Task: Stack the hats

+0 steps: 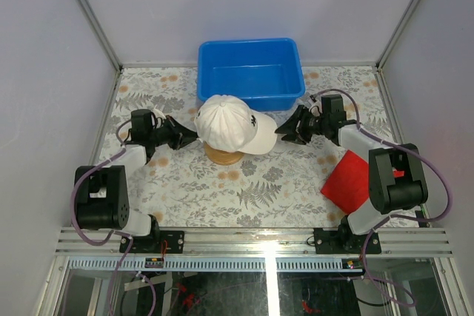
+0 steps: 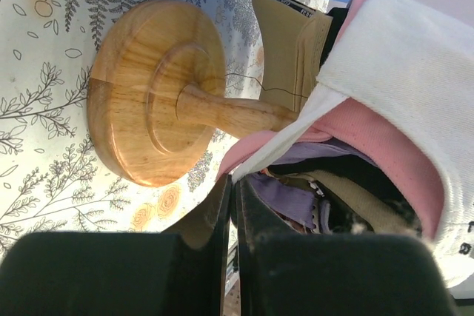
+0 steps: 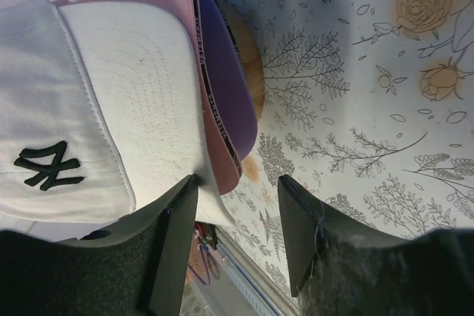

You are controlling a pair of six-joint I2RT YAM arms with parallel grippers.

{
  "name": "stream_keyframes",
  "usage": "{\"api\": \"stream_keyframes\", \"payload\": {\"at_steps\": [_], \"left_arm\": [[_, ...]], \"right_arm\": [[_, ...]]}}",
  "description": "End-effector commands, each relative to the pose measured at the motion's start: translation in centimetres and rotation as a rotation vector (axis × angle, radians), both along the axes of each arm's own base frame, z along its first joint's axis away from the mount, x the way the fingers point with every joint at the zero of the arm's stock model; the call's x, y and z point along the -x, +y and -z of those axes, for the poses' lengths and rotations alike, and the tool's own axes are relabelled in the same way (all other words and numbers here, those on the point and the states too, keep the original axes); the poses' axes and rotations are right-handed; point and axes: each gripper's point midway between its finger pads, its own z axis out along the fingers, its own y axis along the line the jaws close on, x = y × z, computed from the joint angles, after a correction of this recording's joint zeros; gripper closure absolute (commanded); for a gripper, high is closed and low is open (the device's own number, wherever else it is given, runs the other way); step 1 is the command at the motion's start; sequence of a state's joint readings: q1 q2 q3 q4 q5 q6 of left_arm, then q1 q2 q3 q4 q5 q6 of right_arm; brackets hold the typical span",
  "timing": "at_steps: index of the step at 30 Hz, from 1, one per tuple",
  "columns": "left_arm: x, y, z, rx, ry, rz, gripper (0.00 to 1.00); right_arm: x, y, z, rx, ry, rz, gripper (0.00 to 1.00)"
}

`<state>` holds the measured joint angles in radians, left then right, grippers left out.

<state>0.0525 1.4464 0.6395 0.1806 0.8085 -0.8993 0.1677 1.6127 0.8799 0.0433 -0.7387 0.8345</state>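
Note:
The hats sit stacked on one wooden stand (image 1: 224,155), the white cap (image 1: 229,123) on top with its brim pointing right. The left wrist view shows the stack from below: white (image 2: 415,79), pink (image 2: 378,138), lavender (image 2: 296,197) and tan (image 2: 292,42) layers, with black between them. My left gripper (image 1: 194,137) is shut, its tips (image 2: 231,183) at the stack's back hem. My right gripper (image 1: 281,131) is open beside the brims. Its left finger lies against the white brim (image 3: 141,109), above the pink brim (image 3: 222,160) and the lavender brim (image 3: 229,72).
A blue bin (image 1: 250,72) stands just behind the stand. A flat red cloth (image 1: 348,180) lies at the right near my right arm. The stand's round base (image 2: 152,94) rests on the flowered tablecloth. Walls close in the left, right and back.

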Motion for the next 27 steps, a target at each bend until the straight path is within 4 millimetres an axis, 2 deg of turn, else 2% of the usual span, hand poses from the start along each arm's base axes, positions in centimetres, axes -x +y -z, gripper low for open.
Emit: {"api": "stream_keyframes", "payload": {"at_steps": [1, 4, 7, 11, 13, 16, 19, 27], "left_arm": [[0.8, 0.8, 1.0, -0.045, 0.063, -0.026, 1.00], [0.5, 0.7, -0.8, -0.021, 0.019, -0.042, 0.99], [0.0, 0.9, -3.5, 0.036, -0.032, -0.069, 0.85], [-1.1, 1.1, -7.4, 0.058, -0.098, -0.075, 0.79], [-1.4, 1.1, -8.7, 0.060, -0.118, -0.075, 0.76], [-1.3, 1.2, -9.2, 0.053, -0.121, -0.078, 0.74], [-1.0, 1.5, -9.0, 0.054, -0.113, -0.091, 0.68], [-0.8, 2.9, -8.9, 0.029, -0.106, -0.126, 0.62]], "right_arm": [[-0.7, -1.3, -1.6, 0.091, -0.066, 0.024, 0.46], [-0.9, -1.4, -2.1, 0.104, -0.081, 0.026, 0.45], [-1.0, -1.6, -2.4, 0.119, -0.090, 0.023, 0.45], [-0.9, -1.7, -2.7, 0.131, -0.096, 0.016, 0.44], [-1.0, -1.7, -2.9, 0.132, -0.100, 0.016, 0.44], [-1.0, -1.6, -3.1, 0.129, -0.102, 0.013, 0.44], [-1.1, -1.7, -3.3, 0.131, -0.104, 0.011, 0.44], [-1.1, -1.7, -3.6, 0.139, -0.112, 0.004, 0.43]]}}
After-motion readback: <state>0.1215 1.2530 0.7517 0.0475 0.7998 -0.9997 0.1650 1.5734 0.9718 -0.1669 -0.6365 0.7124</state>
